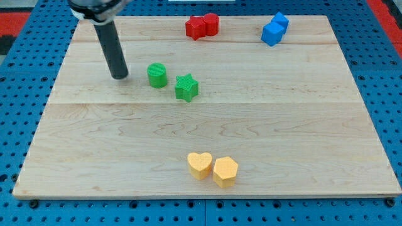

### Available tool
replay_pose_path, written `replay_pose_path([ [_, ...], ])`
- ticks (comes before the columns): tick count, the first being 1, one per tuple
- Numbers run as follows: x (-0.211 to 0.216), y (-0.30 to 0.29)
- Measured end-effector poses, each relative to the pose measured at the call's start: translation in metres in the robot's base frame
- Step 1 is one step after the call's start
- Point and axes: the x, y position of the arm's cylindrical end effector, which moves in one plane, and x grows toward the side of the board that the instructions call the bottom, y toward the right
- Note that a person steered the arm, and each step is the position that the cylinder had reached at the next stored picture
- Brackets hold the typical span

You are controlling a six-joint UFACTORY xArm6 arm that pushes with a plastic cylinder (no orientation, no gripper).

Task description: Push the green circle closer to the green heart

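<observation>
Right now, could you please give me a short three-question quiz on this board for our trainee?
1. True or false: my tip touches the green circle.
2. Which block lies nearest the green circle? A) green star B) a red block C) a blue block
3. Fill in: near the view's bottom, the yellow heart sits beside the yellow ____.

Key: 1 false, my tip stands apart, on the view's left of the circle. 2 A. 3 hexagon.
</observation>
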Motion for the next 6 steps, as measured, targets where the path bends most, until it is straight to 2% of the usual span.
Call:
replay_pose_path([
  [1,-0.006,0.04],
  [3,0.028,0.105],
  [6,0.021,0.106],
])
